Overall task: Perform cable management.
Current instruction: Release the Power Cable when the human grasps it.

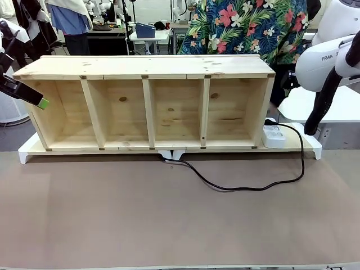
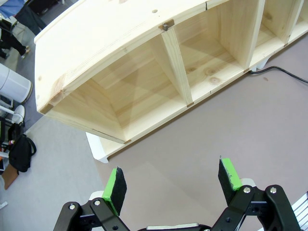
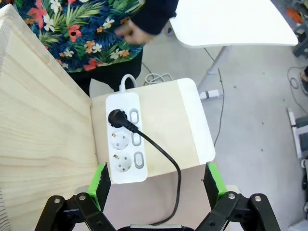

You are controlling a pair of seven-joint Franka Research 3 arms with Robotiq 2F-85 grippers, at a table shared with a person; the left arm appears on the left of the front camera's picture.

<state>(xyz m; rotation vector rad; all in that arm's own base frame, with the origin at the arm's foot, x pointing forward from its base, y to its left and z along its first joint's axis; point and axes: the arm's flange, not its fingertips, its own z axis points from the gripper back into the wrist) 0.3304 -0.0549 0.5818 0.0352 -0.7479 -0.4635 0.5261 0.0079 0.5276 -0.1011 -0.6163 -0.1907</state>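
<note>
Cable (image 1: pixel 236 185): thin black, curving on brown mat, round plug in white strip (image 3: pixel 126 137). Both grippers (image 2: pixel 172 182) (image 3: pixel 161 180) released.

The shelf (image 1: pixel 147 107) is pale knotty unfinished wood, the power strip (image 3: pixel 125 137) glossy white plastic, the cable (image 3: pixel 159 154) matt black.

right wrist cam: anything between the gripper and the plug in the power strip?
Right gripper hovers open above the white power strip. Between it and the plug: two free sockets and the cable trailing back. Nothing else.
</note>
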